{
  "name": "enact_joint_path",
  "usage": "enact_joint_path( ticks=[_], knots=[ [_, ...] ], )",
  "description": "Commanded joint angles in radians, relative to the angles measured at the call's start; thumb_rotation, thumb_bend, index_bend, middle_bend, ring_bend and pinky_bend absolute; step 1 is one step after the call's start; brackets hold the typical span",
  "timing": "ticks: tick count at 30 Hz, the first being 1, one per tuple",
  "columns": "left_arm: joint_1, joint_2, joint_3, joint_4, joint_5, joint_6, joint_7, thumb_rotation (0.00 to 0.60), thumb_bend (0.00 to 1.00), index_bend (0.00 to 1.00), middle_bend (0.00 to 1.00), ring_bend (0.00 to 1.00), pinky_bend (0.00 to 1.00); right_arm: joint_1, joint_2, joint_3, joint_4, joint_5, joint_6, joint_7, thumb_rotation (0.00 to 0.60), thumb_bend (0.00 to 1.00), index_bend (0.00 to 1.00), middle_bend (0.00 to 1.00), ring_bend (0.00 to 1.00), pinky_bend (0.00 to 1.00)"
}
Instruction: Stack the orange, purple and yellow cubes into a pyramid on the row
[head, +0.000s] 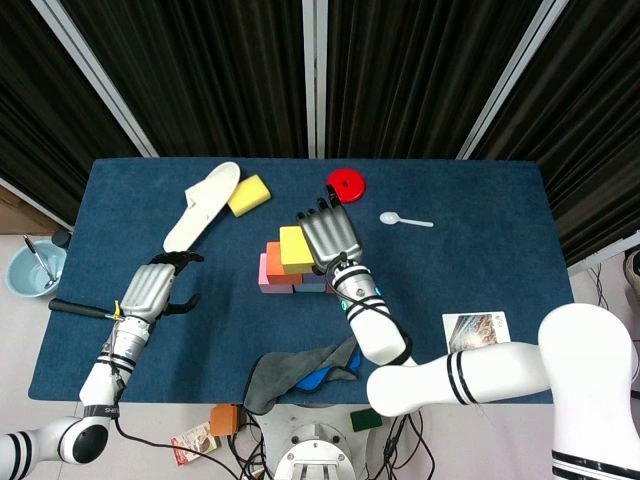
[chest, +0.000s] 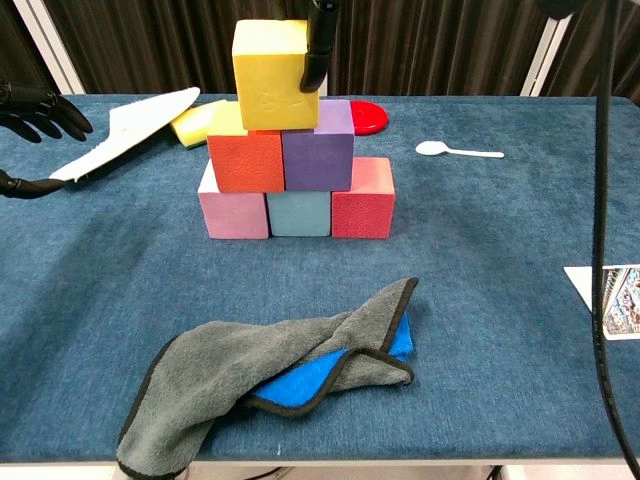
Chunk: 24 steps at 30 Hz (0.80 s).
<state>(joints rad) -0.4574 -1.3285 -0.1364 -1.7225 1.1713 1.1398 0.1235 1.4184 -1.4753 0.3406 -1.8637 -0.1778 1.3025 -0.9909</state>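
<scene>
Yellow cube sits atop orange cube and purple cube, right hand gripping it, fingers down its side. Left hand hovers apart, fingers loosely spread, holding nothing.

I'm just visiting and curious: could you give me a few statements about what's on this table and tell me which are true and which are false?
1. The right hand holds the yellow cube. True.
2. The bottom row has two cubes. False: three, pink, teal and red.
3. The orange cube sits beside the purple cube. True.
4. The left hand holds the spoon. False: it holds nothing; the spoon lies alone on the table.
</scene>
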Motion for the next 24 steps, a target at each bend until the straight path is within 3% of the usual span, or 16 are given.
enact_joint_path(
  ticks=[1,16,24],
  knots=[
    [0.001,0.000,0.001,0.003,0.000,-0.001,-0.002,0.600,0.28,0.26,0.24,0.22,0.21,0.007,-0.011,0.006,0.008,0.012,0.007,-0.015,0.600,0.09,0.46,0.44,0.19,0.00],
    [0.004,-0.002,0.002,0.014,0.004,-0.005,-0.014,0.600,0.28,0.26,0.24,0.22,0.21,0.011,-0.037,0.021,0.023,0.032,0.021,-0.060,0.600,0.09,0.42,0.41,0.19,0.00],
    [0.004,-0.003,0.001,0.015,0.005,-0.006,-0.015,0.600,0.28,0.26,0.24,0.22,0.21,0.003,-0.034,0.029,0.012,0.039,0.022,-0.069,0.600,0.08,0.32,0.36,0.18,0.00]
  ],
)
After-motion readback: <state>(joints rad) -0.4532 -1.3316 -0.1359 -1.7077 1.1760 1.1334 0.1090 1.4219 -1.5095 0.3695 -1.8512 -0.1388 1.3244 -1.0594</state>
